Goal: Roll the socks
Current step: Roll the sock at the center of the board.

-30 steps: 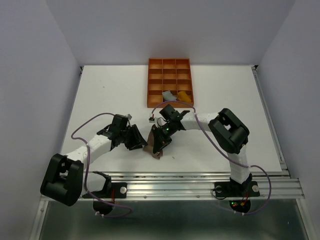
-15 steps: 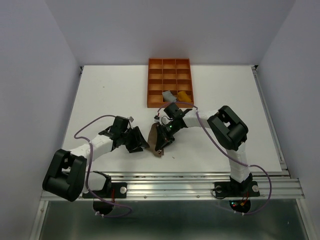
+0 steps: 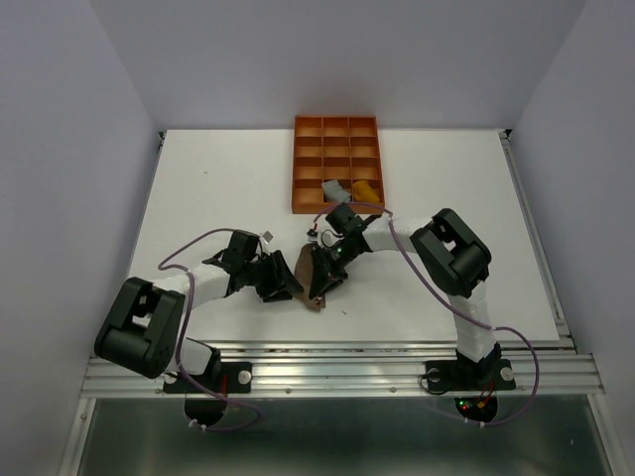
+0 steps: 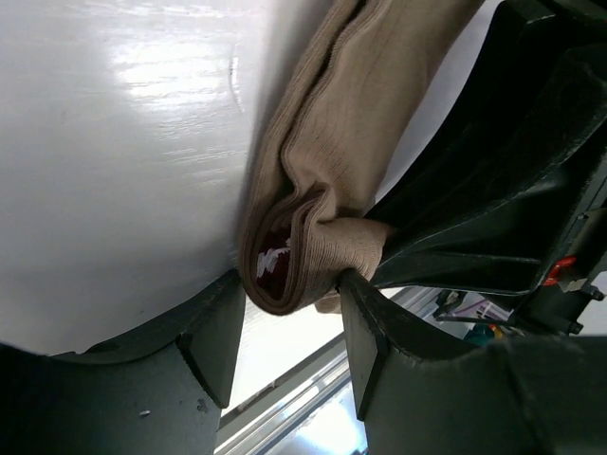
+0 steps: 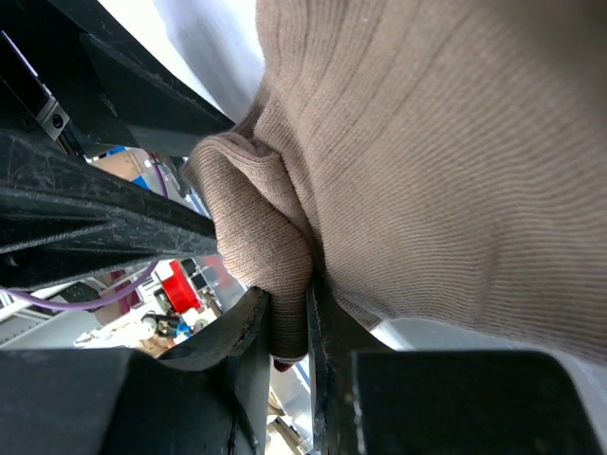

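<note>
Right claw is pinched on a fold of the taupe-brown sock, which lies on the tabletop near the front edge; the left claw is spread astride its folded end. Should the pinch be released before the left claw closes, the fold could be sprung open by the knit. Its maroon-white cuff is shown best by the left wrist view.

Orange tray on white table
</note>
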Robot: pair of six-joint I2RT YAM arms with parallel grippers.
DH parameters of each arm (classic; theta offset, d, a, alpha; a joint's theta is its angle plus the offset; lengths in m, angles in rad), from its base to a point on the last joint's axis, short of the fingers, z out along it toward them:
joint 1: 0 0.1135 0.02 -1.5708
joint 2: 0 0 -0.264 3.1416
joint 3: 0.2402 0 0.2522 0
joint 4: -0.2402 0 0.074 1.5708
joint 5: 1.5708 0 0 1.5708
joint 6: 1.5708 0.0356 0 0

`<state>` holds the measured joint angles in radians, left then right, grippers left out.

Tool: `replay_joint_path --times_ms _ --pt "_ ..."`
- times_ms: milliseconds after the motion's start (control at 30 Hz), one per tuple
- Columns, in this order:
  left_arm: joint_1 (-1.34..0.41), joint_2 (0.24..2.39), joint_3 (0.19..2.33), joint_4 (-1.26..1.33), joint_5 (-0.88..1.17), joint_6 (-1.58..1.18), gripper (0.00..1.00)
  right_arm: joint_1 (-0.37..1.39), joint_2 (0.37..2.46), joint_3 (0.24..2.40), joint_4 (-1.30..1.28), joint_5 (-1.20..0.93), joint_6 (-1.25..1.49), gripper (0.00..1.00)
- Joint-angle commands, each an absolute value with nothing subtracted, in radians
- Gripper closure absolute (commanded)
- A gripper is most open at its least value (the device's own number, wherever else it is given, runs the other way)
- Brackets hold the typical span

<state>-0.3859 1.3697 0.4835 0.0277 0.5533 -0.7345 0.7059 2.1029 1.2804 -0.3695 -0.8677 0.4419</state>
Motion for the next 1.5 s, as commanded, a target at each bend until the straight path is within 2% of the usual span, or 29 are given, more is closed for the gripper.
replay_joint_path --times_ms 0,33,133,167,200,300,333,467,500,633,867,1000,1100,1467 --pt "-0.394 1.427 0.463 0.107 0.574 -0.727 0.46 0.703 2.141 1.302 -0.376 -0.778 0.423 0.96" --pt "-0.396 1.436 0.463 0.116 0.577 -0.732 0.47 0.703 2.141 1.302 -0.376 -0.775 0.422 0.95" --pt "-0.397 1.465 0.463 0.153 0.594 -0.738 0.68 0.703 2.141 1.302 -0.376 -0.765 0.417 0.95" --pt "-0.397 1.476 0.468 0.167 0.595 -0.738 0.90 0.703 2.140 1.302 -0.376 -0.761 0.417 0.95" --pt "-0.397 1.480 0.471 0.169 0.589 -0.739 1.00 0.703 2.140 1.302 -0.376 -0.758 0.411 0.95" --pt "-0.397 1.486 0.474 0.160 0.559 -0.753 1.00 0.703 2.128 1.302 -0.376 -0.744 0.378 0.82" --pt "-0.397 1.488 0.472 0.155 0.552 -0.756 1.00 0.703 2.123 1.301 -0.374 -0.742 0.362 0.68" --pt "-0.397 1.496 0.491 0.080 0.520 -0.749 1.00 0.703 2.022 1.284 -0.348 -0.704 0.261 0.51" --pt "-0.399 1.496 0.498 0.054 0.508 -0.747 1.00 0.703 1.994 1.270 -0.330 -0.686 0.249 0.42" --pt "-0.400 1.494 0.532 -0.027 0.503 -0.719 1.00 0.703 1.861 1.211 -0.264 -0.678 0.197 0.25" --pt "-0.400 1.514 0.584 -0.156 0.535 -0.666 1.00 0.733 1.651 1.062 -0.104 -0.620 0.124 0.23" --pt "-0.400 1.583 0.598 -0.187 0.603 -0.660 1.00 0.888 1.559 1.028 -0.117 -0.382 -0.048 0.23" --pt "-0.400 1.612 0.604 -0.193 0.635 -0.660 1.00 0.968 1.536 1.012 -0.135 -0.279 -0.104 0.23" --pt "-0.399 1.559 0.675 -0.337 0.532 -0.623 1.00 1.062 1.592 1.035 -0.198 -0.212 -0.170 0.24"
